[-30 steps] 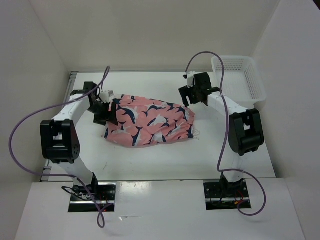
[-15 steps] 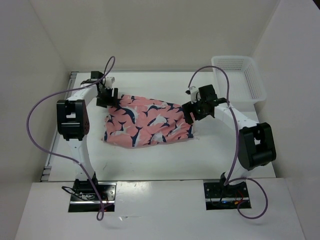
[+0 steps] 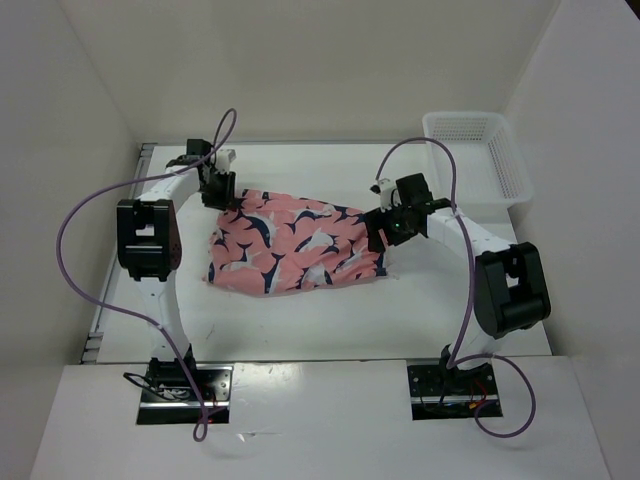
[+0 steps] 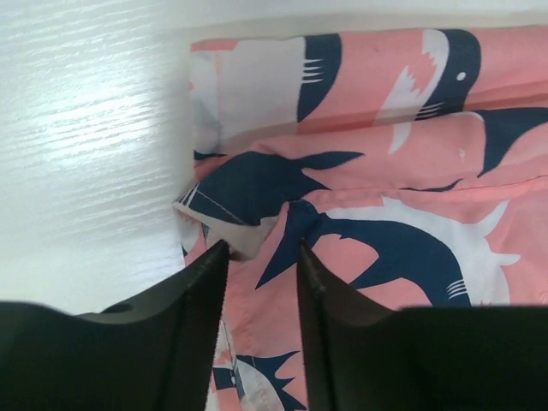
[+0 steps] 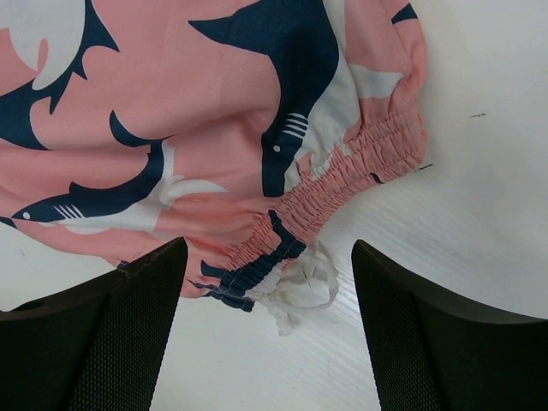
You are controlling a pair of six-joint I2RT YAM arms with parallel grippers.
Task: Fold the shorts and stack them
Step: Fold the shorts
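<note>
shorts: long axis spans gripper to gripper | left gripper: narrowly apart, hem corner between tips | right gripper: wide apart, waistband just ahead

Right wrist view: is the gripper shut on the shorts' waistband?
No, the right gripper hangs wide open above the shorts, clamping nothing.

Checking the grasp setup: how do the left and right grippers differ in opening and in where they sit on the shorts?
The left gripper has its fingers close together; the right gripper has them wide apart. The left gripper is at a hem corner of the shorts; the right gripper is over the waistband and drawstring. Whether the left one pinches fabric is unclear; the right one holds nothing. Both point down at the shorts.
</note>
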